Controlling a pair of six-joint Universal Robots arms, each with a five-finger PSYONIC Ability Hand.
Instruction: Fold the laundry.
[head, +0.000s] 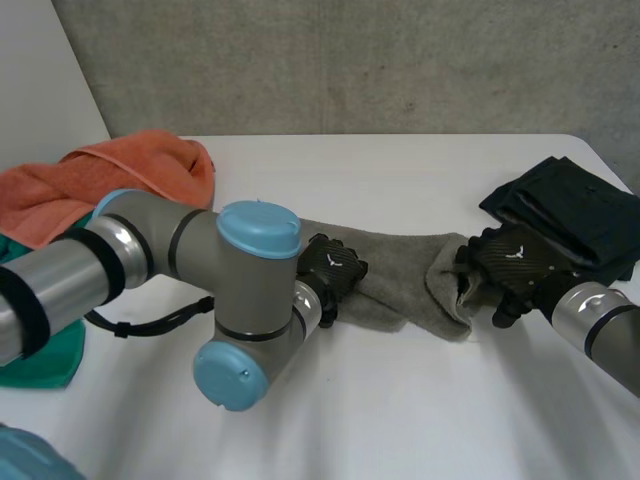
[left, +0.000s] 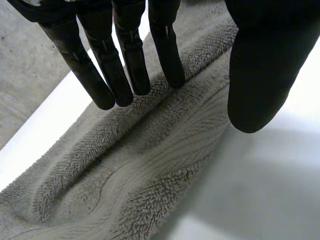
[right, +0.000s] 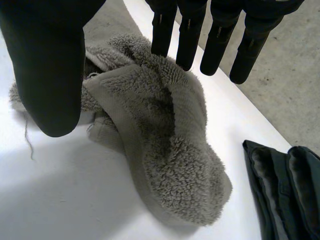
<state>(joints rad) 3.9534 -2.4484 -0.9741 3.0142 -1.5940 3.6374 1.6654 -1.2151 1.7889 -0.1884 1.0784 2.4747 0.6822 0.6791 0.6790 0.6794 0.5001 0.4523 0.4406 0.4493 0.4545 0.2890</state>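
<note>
A grey terry towel (head: 400, 268) lies stretched sideways across the middle of the white table (head: 400, 400). My left hand (head: 335, 268) hovers at the towel's left end. In the left wrist view its fingers (left: 131, 60) are straight over a long ridge in the towel (left: 150, 170), thumb held apart, nothing pinched. My right hand (head: 510, 262) is at the towel's right end, which is bunched and folded over. There its fingers (right: 187, 35) point straight above the crumpled towel end (right: 165, 145) and the thumb (right: 50, 65) stands clear, holding nothing.
An orange towel (head: 120, 180) is heaped at the table's far left, with a teal cloth (head: 40, 350) nearer the front. Folded black garments (head: 570, 205) lie at the right edge, close behind my right hand, also seen as black garments (right: 285, 185) beside the towel end.
</note>
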